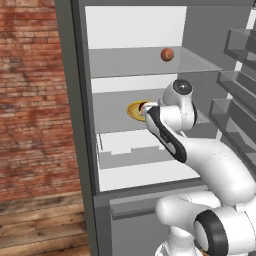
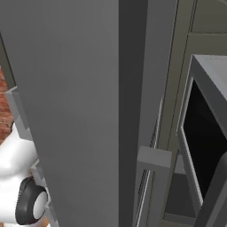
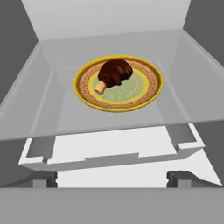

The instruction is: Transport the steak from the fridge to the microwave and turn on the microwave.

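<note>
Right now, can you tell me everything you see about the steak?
The steak is a small, lumpy, dark reddish-brown piece of meat with a pale stub of bone poking out at one end. It lies on a round plate with a yellow rim, patterned brown ring and pale green middle. The plate sits on a clear shelf inside the open fridge. Only the plate touches it. In the left base view the arm hides most of it.

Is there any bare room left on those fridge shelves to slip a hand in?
Yes. The top shelf is bare left of the ball. The shelf below is bare around the plate holding the steak, on both sides and in front. The plate's middle is partly bare.
</note>
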